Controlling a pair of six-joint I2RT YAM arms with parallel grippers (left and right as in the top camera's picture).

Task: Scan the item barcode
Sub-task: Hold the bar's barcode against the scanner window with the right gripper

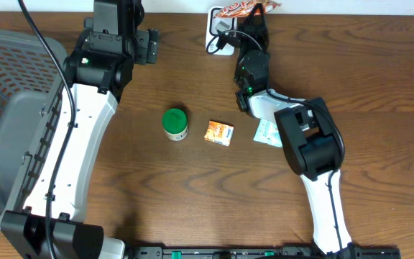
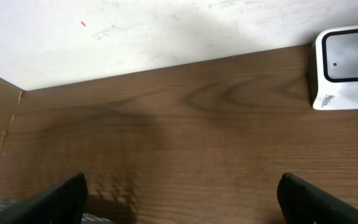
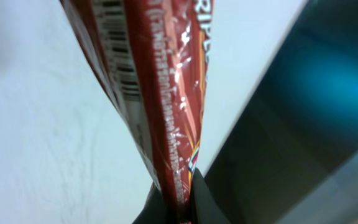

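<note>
R gripper (image 3: 178,205) pinched tight on edge of red snack packet (image 3: 160,112); packet rises straight out from fingertips. R wrist cam alone shows barcode (image 3: 120,56) on packet's left face, seen near edge-on. Overhead alone gives placement: packet held just over white scanner (image 1: 218,29) at far edge of table (image 1: 192,194). L gripper (image 2: 182,199) spread wide, nothing in it, over bare wood; L wrist cam catches scanner at right. Green tub (image 1: 175,124), orange pack (image 1: 220,133), pale sachet (image 1: 267,132) lie mid-table.
</note>
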